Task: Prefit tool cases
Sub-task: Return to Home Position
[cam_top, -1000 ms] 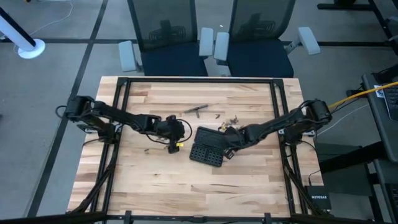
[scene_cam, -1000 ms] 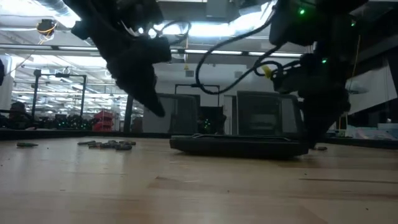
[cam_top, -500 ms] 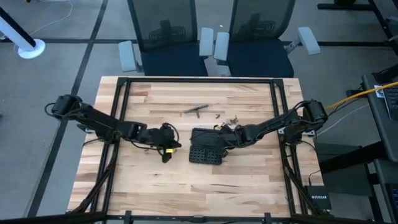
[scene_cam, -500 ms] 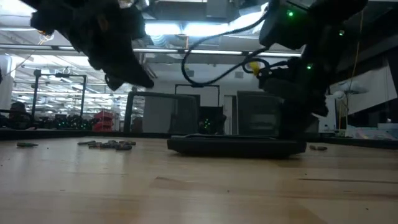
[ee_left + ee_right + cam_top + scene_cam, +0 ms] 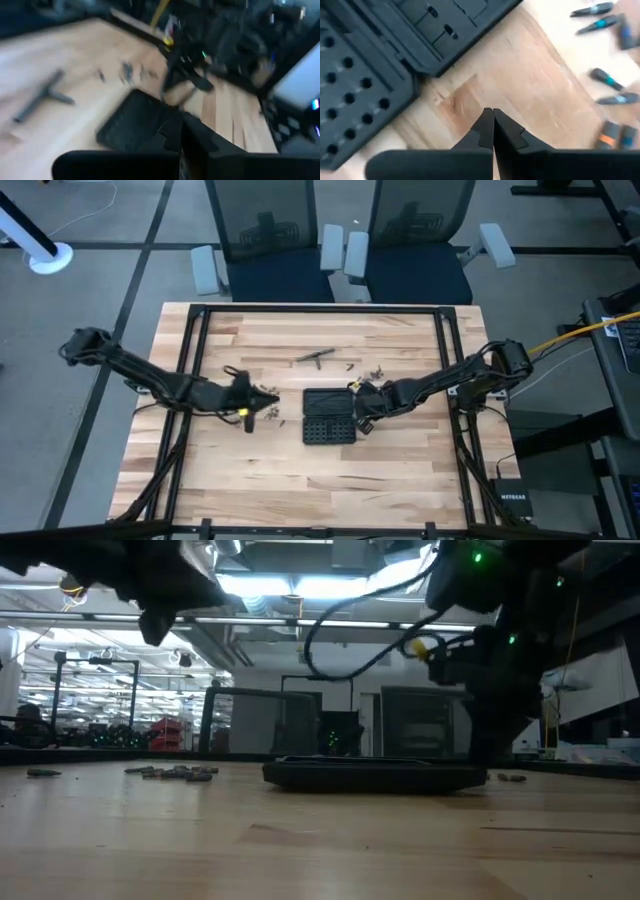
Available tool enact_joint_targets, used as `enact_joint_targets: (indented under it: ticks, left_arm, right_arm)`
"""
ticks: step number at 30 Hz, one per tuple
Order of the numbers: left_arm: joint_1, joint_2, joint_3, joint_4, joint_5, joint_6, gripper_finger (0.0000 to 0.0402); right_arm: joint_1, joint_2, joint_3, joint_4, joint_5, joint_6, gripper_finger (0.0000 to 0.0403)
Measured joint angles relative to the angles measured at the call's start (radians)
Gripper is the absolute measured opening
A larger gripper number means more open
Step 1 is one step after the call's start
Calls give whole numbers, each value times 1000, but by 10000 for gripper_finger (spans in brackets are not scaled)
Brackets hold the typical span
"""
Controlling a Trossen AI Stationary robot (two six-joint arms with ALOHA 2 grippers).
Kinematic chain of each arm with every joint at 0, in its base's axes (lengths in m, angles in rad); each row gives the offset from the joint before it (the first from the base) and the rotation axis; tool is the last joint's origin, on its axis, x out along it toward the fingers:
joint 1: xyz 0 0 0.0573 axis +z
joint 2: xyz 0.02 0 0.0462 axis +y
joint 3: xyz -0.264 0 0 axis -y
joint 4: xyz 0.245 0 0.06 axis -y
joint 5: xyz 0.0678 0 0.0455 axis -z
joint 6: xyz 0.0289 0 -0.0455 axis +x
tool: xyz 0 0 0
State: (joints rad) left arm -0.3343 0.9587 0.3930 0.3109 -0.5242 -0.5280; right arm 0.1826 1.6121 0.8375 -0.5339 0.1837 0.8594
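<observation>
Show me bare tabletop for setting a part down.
Free: the strip of wooden table between the black plastic tool case and the edge opposite the dark chairs. Crowded: the middle, with left gripper, right gripper, small loose bits and grey T-handle wrench.

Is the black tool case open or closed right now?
Open: the tool case lies flat, both halves spread, its bit holes showing.

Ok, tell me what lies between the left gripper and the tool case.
In the high view, bare tabletop with one small dark piece separates the left gripper from the tool case.
</observation>
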Motion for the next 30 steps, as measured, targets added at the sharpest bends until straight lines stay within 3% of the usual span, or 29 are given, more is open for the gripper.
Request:
enact_joint_targets:
  ticks: [4,6,9,14,19,22,27,30]
  left_arm:
    - [46,-107,-168,267,-10,120,0]
    - [103,-132,-260,444,81,166,0]
    - [203,-137,-356,621,300,163,0]
    - [292,-142,-384,647,523,192,0]
    - [317,-141,-384,592,558,289,0]
    - [333,-142,-384,575,558,295,0]
    - [348,-152,-384,599,558,249,0]
    - [360,-155,-384,601,552,228,0]
  right_arm:
    - [0,-64,0,-23,-21,32,0]
    - [-6,-90,0,-16,-31,35,0]
    - [-34,-106,1,-17,-60,57,0]
    - [-91,-114,0,21,-63,79,0]
    - [-138,-114,0,99,-63,-4,0]
    - [-179,-114,-55,304,-96,-90,0]
    - [-273,-114,-263,849,-202,-112,0]
    - [-311,-146,-389,1024,-223,-125,0]
